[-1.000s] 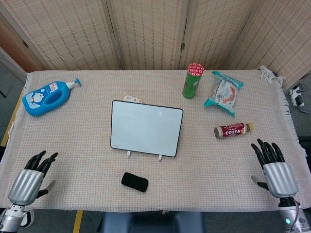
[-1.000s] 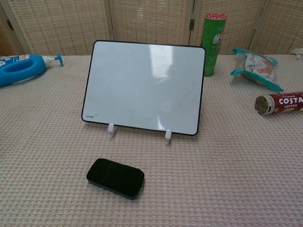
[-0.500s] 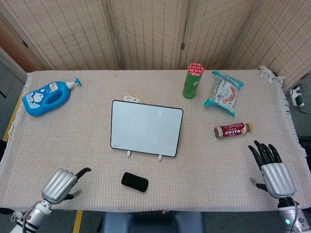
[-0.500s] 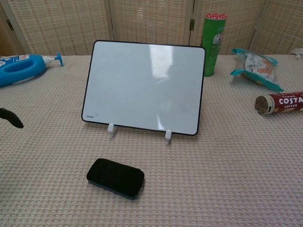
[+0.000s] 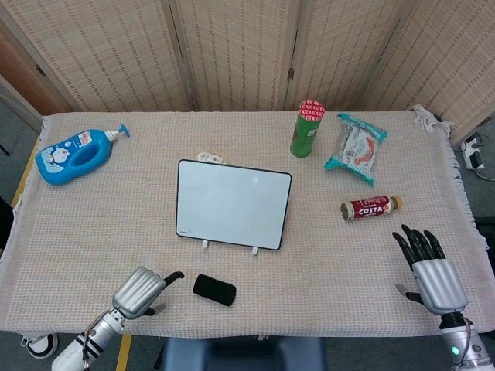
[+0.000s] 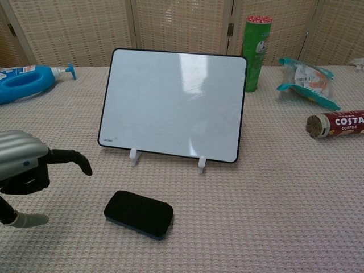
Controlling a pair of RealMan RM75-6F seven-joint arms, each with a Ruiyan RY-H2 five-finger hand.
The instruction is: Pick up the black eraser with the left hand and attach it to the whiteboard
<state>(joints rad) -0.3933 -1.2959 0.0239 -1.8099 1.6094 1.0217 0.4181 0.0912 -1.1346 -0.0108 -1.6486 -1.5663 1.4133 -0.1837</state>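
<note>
task at its opening stage; nothing gripped, nothing attached.

black eraser (image 6: 138,213) lies flat on the tabletop (image 5: 325,263), in front of the whiteboard (image 5: 232,204) and a little left of its centre, apart from the board's white feet.

left hand (image 5: 141,291) hovers just left of the eraser, not touching it. one dark finger reaches toward the eraser, the rest curl under the silver back of the hand; nothing between the fingers (image 6: 73,157).

right hand (image 5: 430,270) sits well right of the whiteboard near the tabletop edge, fingers spread, empty.

whiteboard stands tilted back on its feet, face bare.

judgement: approach nearly made. left to do: close the fingers on the eraser, lift it, carry it up to the board face, press it on, release.
</note>
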